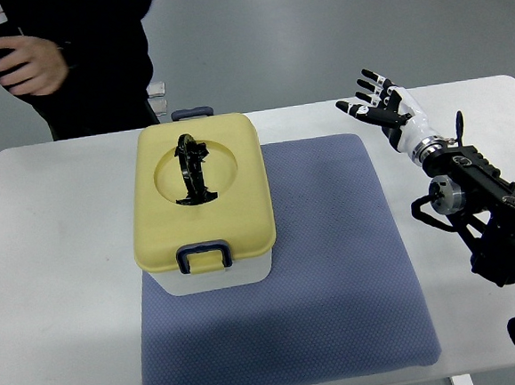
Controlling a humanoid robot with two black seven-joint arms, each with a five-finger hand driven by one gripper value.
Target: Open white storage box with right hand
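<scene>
Indoors, white table (pixel 58 262), blue mat (pixel 335 267), grey floor (pixel 317 36), closed storage box (pixel 203 206)

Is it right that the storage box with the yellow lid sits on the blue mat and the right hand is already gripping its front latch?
Not quite. In the top view the right hand is off to the side, fingers spread, holding nothing. The box does sit on the blue mat.
</scene>
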